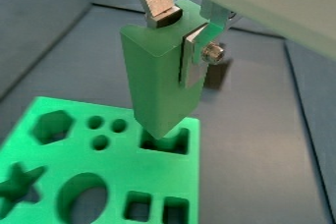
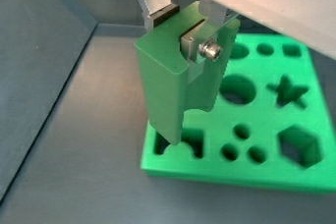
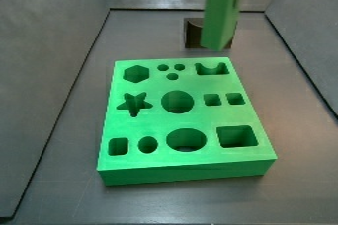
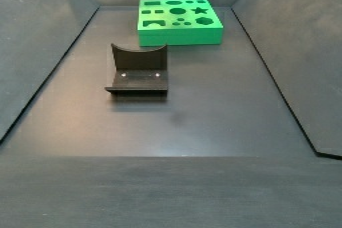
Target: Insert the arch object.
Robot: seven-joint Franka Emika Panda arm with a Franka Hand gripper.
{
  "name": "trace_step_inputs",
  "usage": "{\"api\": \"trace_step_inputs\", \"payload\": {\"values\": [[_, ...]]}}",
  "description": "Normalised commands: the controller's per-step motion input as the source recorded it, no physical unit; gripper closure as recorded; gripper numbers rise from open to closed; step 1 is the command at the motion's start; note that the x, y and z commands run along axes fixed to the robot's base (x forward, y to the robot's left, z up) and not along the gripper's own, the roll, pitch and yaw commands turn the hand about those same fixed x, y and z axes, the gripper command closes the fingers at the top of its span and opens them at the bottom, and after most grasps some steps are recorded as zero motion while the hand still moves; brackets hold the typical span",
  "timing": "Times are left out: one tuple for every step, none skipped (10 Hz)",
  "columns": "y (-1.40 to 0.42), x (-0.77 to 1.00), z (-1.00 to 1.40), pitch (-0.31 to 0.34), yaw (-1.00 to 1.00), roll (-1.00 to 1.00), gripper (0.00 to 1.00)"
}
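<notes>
Above the board's corner slot, the arch block is held upright by its top, clamped between the gripper's fingers, lower end not yet entering, presumably kept vertical for straight insertion. Fixture stands well apart.

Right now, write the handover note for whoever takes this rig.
Gripper: shut on the arch object, holding its top end, above the far edge of the holed board.
Arch object: upright, its lower end clear above the arch-shaped hole at the board's corner; in both wrist views it only overlaps the opening.
Fixture: on the floor, apart from the board.
Done: block picked, brought above the hole.
Left: push down fully, release.
</notes>
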Motion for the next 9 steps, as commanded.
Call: {"api": "trace_step_inputs", "payload": {"values": [[0.00,0.05,-0.27,0.000,-0.92,-0.12,1.00],[0.06,0.00,-0.13,0.000,-0.75,-0.13,1.00],[0.05,-0.04,-0.06,0.000,-0.68,-0.20,1.00],[0.05,-0.05,-0.03,0.000,-0.68,-0.20,1.00],[0.13,-0.22,0.00,-0.011,-0.58,-0.17,1.00],[0.15,-0.02,-0.09,0.000,-0.45,-0.15,1.00],[0.01,0.05,-0.17,0.017,-0.31,-0.10,1.00],[0.01,0.00,0.00,-0.001,0.00,-0.04,1.00],[-0.03,0.07,0.00,0.004,-0.07,0.00,1.00]]}}
